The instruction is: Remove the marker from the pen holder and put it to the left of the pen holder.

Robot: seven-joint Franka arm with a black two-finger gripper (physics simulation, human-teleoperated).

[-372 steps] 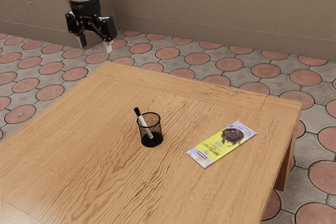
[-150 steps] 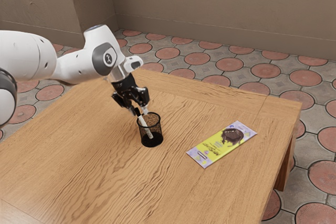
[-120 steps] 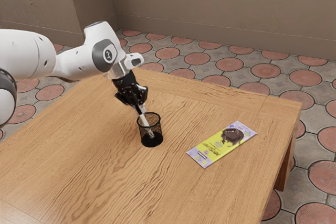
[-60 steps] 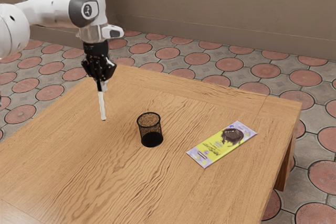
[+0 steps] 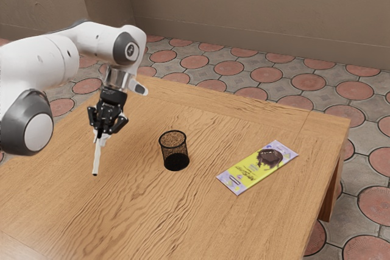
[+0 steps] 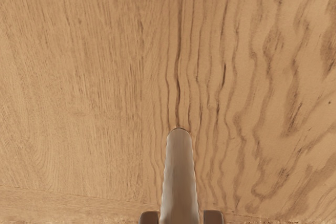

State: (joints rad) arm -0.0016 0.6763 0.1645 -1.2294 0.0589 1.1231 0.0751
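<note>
The marker [image 5: 96,159] hangs slightly tilted, pinched between the two fingers of the gripper [image 5: 99,137], on the exterior view's left of the upright pen holder [image 5: 175,151]. On the exterior view's right of the holder, a yellow-and-purple packet [image 5: 250,176] lies flat on the wooden table [image 5: 183,223], with tiled floor [image 5: 266,75] past its far edge.

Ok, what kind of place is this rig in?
Looks like a simulated plain room, maybe a patio or living area: a wooden table with visible grain, a floor of round reddish tiles set in grey, and a bare brown wall behind.
</note>
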